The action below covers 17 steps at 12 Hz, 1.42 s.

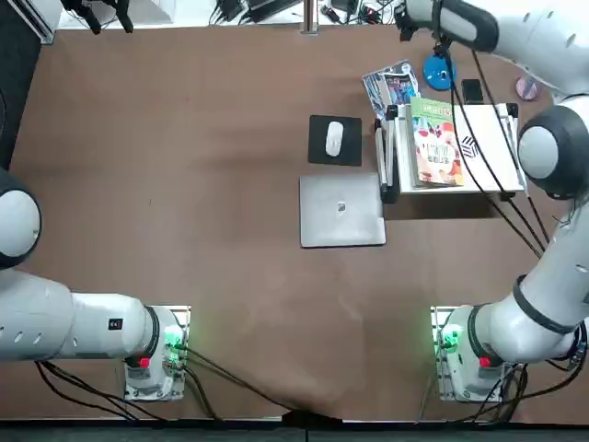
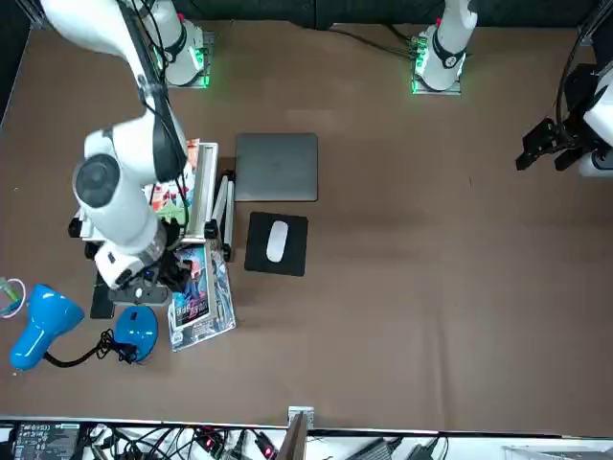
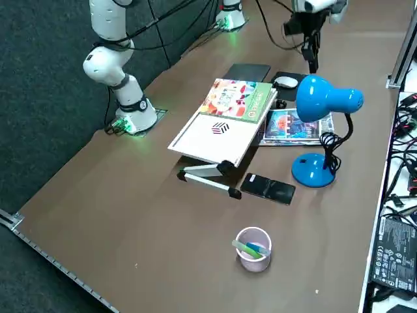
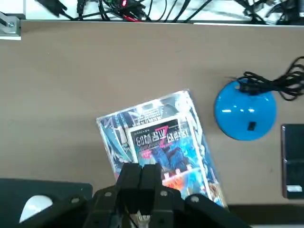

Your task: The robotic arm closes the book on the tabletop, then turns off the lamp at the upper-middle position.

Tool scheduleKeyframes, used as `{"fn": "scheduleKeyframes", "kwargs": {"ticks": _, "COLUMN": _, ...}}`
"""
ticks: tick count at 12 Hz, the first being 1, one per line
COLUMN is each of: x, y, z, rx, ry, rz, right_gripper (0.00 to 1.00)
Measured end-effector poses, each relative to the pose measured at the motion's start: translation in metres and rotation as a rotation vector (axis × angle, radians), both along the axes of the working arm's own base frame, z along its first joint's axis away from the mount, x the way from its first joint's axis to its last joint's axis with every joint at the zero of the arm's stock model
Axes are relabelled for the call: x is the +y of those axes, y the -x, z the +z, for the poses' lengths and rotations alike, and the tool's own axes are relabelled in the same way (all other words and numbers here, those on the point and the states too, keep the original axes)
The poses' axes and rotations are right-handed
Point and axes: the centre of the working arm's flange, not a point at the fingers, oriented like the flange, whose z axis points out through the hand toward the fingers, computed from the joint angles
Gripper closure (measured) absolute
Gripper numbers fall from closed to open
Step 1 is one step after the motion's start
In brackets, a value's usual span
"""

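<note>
In the overhead view, the mouse [image 1: 334, 139] on its pad [image 1: 321, 153] and the laptop [image 1: 341, 211] lie at centre on the table [image 1: 202, 249]. Right of them is a booklet [image 1: 391, 87]; in the wrist view the right gripper [image 4: 142, 167], jaws clenched, overlaps it. The closed book [image 1: 436, 147] lies on the white stand [image 1: 488, 138], upper right. The blue lamp [image 1: 436, 74] stands above, then the phone [image 1: 472, 91] and cup [image 1: 527, 88].

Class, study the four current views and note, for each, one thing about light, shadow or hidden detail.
Top view: a dark shadow below the white stand; the laptop looks evenly lit. Front view: the right arm's wrist hides part of the stand. Right side view: soft shading under the raised stand, pale highlights on the blue lampshade. Right wrist view: small bright glints on the lamp's base; the right gripper looks nearly black.
</note>
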Motion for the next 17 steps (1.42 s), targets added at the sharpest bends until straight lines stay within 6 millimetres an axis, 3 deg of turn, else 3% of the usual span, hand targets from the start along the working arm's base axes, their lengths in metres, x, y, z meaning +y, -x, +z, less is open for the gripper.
{"fn": "scheduleKeyframes", "kwargs": {"ticks": 3, "x": -0.018, "y": 0.010, "z": 0.038, "rx": 0.037, "ry": -0.020, "rz": -0.019, "right_gripper": 0.96}}
{"fn": "scheduleKeyframes", "kwargs": {"ticks": 4, "x": -0.033, "y": 0.013, "z": 0.052, "rx": 0.049, "ry": -0.030, "rz": -0.009, "right_gripper": 0.87}}
{"fn": "scheduleKeyframes", "kwargs": {"ticks": 6, "x": -0.071, "y": 0.018, "z": 0.079, "rx": 0.072, "ry": -0.059, "rz": 0.003, "right_gripper": 0.84}}
{"fn": "scheduleKeyframes", "kwargs": {"ticks": 9, "x": -0.114, "y": 0.031, "z": 0.119, "rx": 0.065, "ry": -0.087, "rz": -0.014, "right_gripper": 0.53}}
{"fn": "scheduleKeyframes", "kwargs": {"ticks": 10, "x": -0.117, "y": 0.036, "z": 0.131, "rx": 0.059, "ry": -0.086, "rz": -0.014, "right_gripper": 0.48}}
{"fn": "scheduleKeyframes", "kwargs": {"ticks": 14, "x": -0.122, "y": 0.063, "z": 0.156, "rx": 0.124, "ry": -0.059, "rz": 0.061, "right_gripper": 0.02}}
{"fn": "scheduleKeyframes", "kwargs": {"ticks": 17, "x": -0.168, "y": 0.088, "z": 0.157, "rx": 0.188, "ry": -0.023, "rz": 0.159, "right_gripper": 0.00}}
